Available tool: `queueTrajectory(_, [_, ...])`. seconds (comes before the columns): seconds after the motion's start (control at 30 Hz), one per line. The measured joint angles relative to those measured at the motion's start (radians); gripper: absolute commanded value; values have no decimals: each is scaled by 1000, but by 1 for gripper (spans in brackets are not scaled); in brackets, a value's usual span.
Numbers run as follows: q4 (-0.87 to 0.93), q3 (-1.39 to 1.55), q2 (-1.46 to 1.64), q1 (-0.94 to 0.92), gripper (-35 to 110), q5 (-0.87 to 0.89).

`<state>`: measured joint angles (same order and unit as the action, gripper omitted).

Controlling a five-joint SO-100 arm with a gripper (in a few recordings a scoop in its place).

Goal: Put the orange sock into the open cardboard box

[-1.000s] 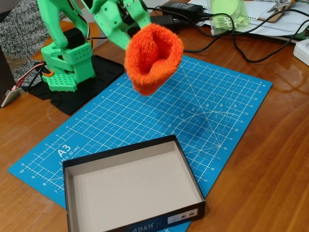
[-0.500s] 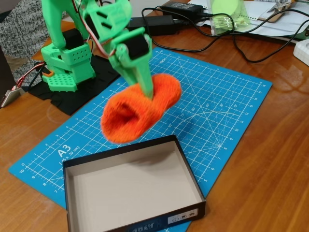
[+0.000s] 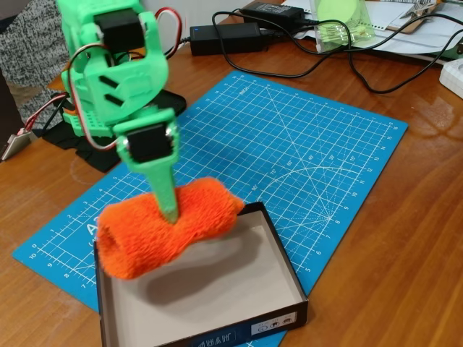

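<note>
- From my fixed view, I see the green gripper (image 3: pixel 171 211) pointing down, its jaws pinched onto the middle of the orange sock (image 3: pixel 166 228).
- One green finger (image 3: pixel 166 189) runs down the sock's near face; the other is hidden behind the fluff.
- The sock hangs lengthwise, off the surface, above the far-left part of the open cardboard box (image 3: pixel 291 275), its left end reaching about as far as the box's left wall.
- I see the sock's shadow on the pale floor of the box, beneath it.
- The box sits on the near edge of a blue cutting mat (image 3: pixel 311 159) on the wooden table (image 3: pixel 405 260).
- Black cables (image 3: pixel 340 61) and a power brick (image 3: pixel 226 37) lie on the table behind the mat.
</note>
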<state>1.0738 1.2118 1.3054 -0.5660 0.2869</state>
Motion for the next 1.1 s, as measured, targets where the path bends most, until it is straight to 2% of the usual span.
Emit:
queueTrajectory(0.27, [-15, -123, -172, -20, 1, -3])
queueTrajectory(0.6, [-49, -126, -183, 20, 2, 3])
queueTrajectory(0.8, [-44, -126, -183, 38, 17, -14])
queueTrajectory(1.1, [-44, -120, -183, 31, 20, -67])
